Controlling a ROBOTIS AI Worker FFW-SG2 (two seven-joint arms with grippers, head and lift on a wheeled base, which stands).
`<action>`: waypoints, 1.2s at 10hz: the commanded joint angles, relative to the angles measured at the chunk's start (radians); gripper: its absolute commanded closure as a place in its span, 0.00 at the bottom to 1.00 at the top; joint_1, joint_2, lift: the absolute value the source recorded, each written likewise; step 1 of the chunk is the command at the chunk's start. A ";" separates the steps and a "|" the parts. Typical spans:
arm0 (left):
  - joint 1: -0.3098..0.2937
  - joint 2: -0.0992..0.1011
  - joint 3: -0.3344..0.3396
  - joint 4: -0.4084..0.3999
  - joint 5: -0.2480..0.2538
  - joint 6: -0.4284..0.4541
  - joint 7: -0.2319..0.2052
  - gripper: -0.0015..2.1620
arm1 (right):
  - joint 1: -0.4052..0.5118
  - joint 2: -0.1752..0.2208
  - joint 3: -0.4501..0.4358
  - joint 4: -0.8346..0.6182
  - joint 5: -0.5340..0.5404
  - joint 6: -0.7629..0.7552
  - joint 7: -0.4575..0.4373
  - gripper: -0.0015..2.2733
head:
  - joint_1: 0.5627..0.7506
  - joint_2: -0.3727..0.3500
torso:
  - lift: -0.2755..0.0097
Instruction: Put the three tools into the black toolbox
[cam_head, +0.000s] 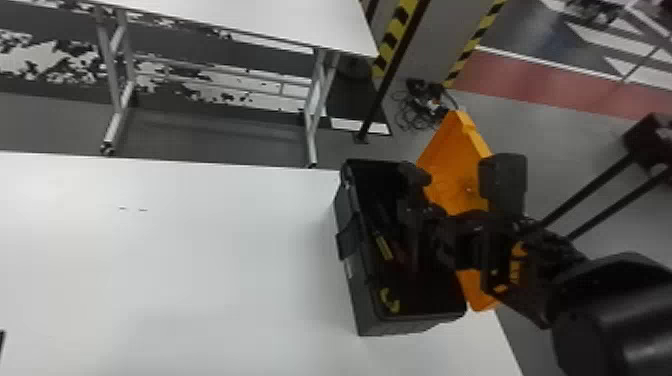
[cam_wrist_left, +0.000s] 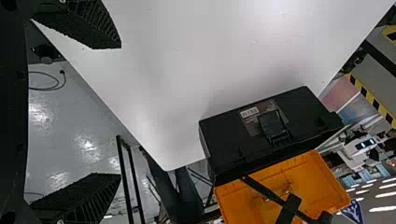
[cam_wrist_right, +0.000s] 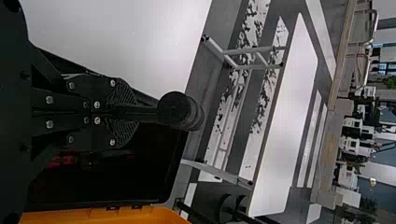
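Grey floor (cam_head: 560, 135) with a red strip (cam_head: 530, 85) stretches out beyond the black toolbox (cam_head: 356, 295), and a second white table (cam_head: 250, 22) stands past it, well apart. The toolbox sits upright at one end of the white bench (cam_head: 200, 270), its orange lid (cam_head: 452, 170) swung open on the side away from the bench's broad bare stretch.

Over the toolbox is the right claw (cam_head: 419, 215), its fingers pressed together around the handle of a black mallet (cam_wrist_right: 175, 109). The mallet's round head points toward the toolbox's far end; whether it touches the box I can't tell.

Down inside the toolbox lie a straight yellow tool part (cam_head: 384, 247) and, nearer the box's close end, a curved yellow piece (cam_head: 390, 301). Something red (cam_wrist_right: 60, 161) is in there too, too dark to name.

Well apart from the toolbox, the left claw (cam_head: 1, 342) is spread wide, with nothing between its fingers.
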 joint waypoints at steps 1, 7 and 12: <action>-0.006 -0.001 0.010 -0.007 -0.001 0.006 -0.003 0.01 | 0.015 -0.015 0.030 0.129 0.060 -0.187 0.025 0.98 | 0.70 0.03 | 0.79; 0.013 -0.001 0.057 -0.061 0.008 0.015 0.002 0.01 | 0.051 0.022 -0.024 0.289 -0.017 -0.377 0.077 0.00 | 0.70 0.03 | 0.79; 0.008 -0.009 0.052 -0.095 -0.022 -0.335 0.390 0.01 | 0.150 0.304 0.046 -0.024 -0.130 -0.193 0.059 0.03 | 0.70 0.17 | 0.79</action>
